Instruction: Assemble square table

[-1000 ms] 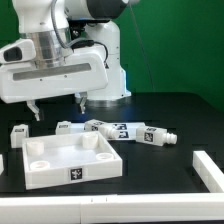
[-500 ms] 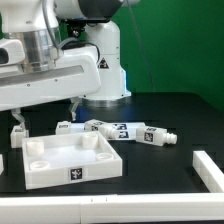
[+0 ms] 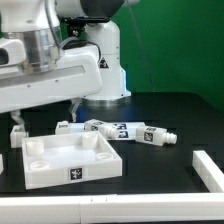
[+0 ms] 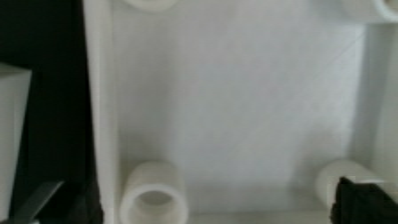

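Note:
The square table's white panel [image 3: 68, 158] lies at the exterior view's lower left, rim and round corner sockets facing up. Three white legs with tags, one [image 3: 74, 127], a second [image 3: 112, 127] and a third [image 3: 152, 135], lie in a row behind it, and another leg [image 3: 18, 135] sits at its far left corner. My gripper [image 3: 45, 115] hangs open and empty just above the panel's back edge. In the wrist view the panel [image 4: 222, 100] fills the frame with a corner socket [image 4: 153, 205] close by. My gripper [image 4: 201, 203] has one dark fingertip [image 4: 363, 198] over the panel and the other off its edge.
A white bar [image 3: 207, 168] lies at the exterior view's right and a long white strip [image 3: 100, 207] runs along the front. A white block [image 3: 3, 162] sits at the left edge. The robot's white base [image 3: 105, 70] stands behind the legs, on the black table.
The arm has swung toward the exterior view's left and stayed at about the same height over the panel's back edge. It has kept moving in the last half second. The parts have not moved.

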Robot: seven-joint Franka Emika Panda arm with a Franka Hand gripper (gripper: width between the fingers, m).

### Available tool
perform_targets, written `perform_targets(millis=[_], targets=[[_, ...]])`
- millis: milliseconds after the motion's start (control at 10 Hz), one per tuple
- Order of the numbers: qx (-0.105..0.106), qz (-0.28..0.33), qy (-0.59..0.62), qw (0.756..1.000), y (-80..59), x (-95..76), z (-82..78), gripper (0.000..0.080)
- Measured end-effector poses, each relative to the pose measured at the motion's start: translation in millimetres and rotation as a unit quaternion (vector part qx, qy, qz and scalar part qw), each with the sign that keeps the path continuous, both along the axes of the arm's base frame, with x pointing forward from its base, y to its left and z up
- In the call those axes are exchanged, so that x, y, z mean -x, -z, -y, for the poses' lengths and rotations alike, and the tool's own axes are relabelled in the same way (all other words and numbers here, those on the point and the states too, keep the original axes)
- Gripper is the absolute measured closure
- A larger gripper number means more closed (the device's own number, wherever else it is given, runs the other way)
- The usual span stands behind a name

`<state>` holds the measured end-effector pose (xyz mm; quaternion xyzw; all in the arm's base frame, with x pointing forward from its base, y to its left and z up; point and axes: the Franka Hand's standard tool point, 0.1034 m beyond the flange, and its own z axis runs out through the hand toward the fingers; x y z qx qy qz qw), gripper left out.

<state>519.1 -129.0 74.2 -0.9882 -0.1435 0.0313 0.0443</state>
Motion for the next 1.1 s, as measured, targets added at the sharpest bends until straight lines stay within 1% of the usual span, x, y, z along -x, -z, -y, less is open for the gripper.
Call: perform_targets(millis=[100, 200, 300, 400, 500, 600, 800, 900, 1000, 1100], targets=[[0.004, 0.001, 0.003, 1.0, 7.8, -12.2, 8.8, 0.015], [0.006, 0.001, 0.013, 1.0, 18.9, -14.0, 14.4, 0.015], [0.009, -0.002, 0.022, 1.0, 35.4, -9.3, 16.2, 0.015], [0.016, 0.003, 0.023, 1.0, 49.0, -6.1, 17.9, 0.015], [0.016, 0.004, 0.022, 1.0, 57.9, -0.8, 20.4, 0.015], [0.022, 0.01, 0.016, 1.0, 61.9, 2.8, 23.3, 0.015], [0.025, 0.014, 0.012, 1.0, 62.8, 3.5, 24.1, 0.015], [0.025, 0.014, 0.012, 1.0, 63.1, 3.8, 24.2, 0.0244], [0.025, 0.014, 0.012, 1.0, 63.3, 3.9, 24.2, 0.0244], [0.025, 0.014, 0.012, 1.0, 63.4, 3.9, 24.2, 0.0426]])
